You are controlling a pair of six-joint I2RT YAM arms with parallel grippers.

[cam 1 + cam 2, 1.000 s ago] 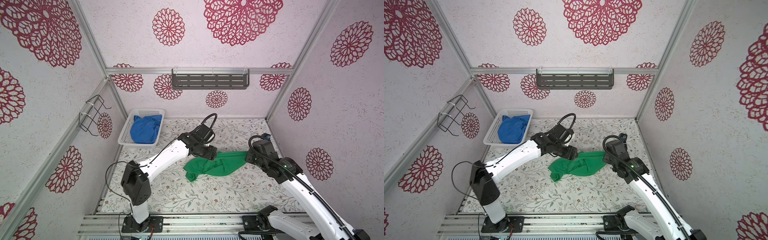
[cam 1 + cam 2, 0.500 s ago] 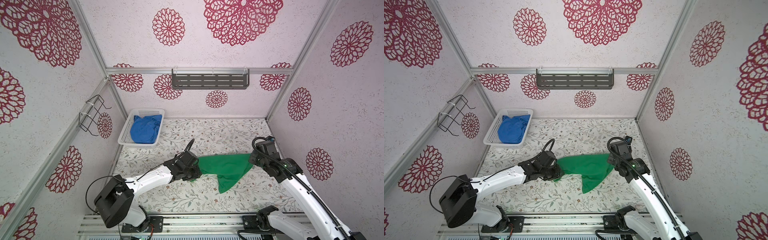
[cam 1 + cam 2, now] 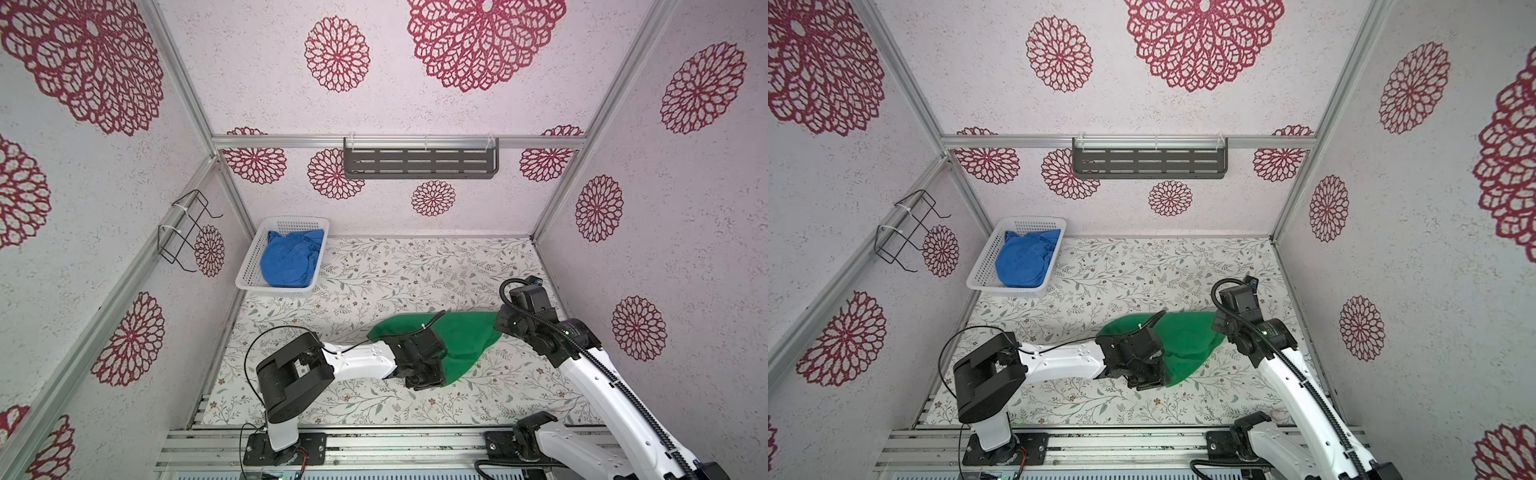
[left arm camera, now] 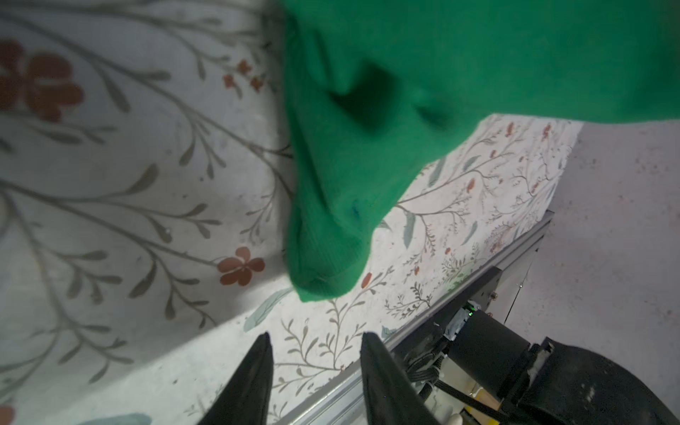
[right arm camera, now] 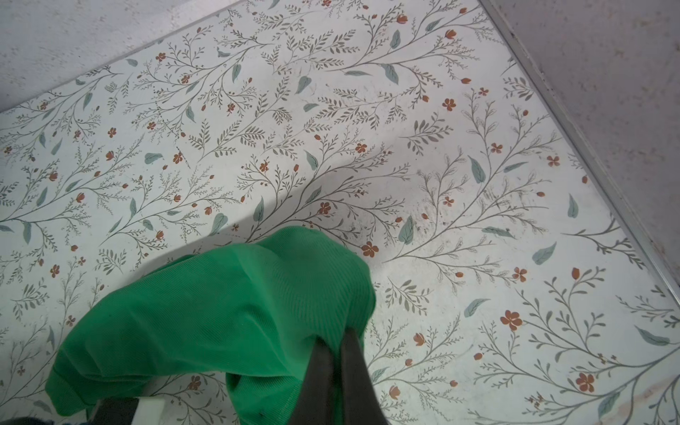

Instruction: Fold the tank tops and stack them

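The soft, sleeveless, bright green tank top lies stretched over the pale floral-printed table, well apart from the white perforated plastic basket, off toward the front rail and the right arm's side of that basket; both top views show it there. The right gripper is at the end of the garment farthest from the basket; it is clenched on a bunched edge of the green cloth, which the right wrist view shows raised off the table at that end. The left gripper sits at the side of the garment facing away from the basket; its jaws are parted with nothing between them. A narrow green corner comes down to the table just beyond its black fingertips, apart from them. The royal blue tank top lies crumpled inside the basket, covering most of its floor and reaching its far wall.
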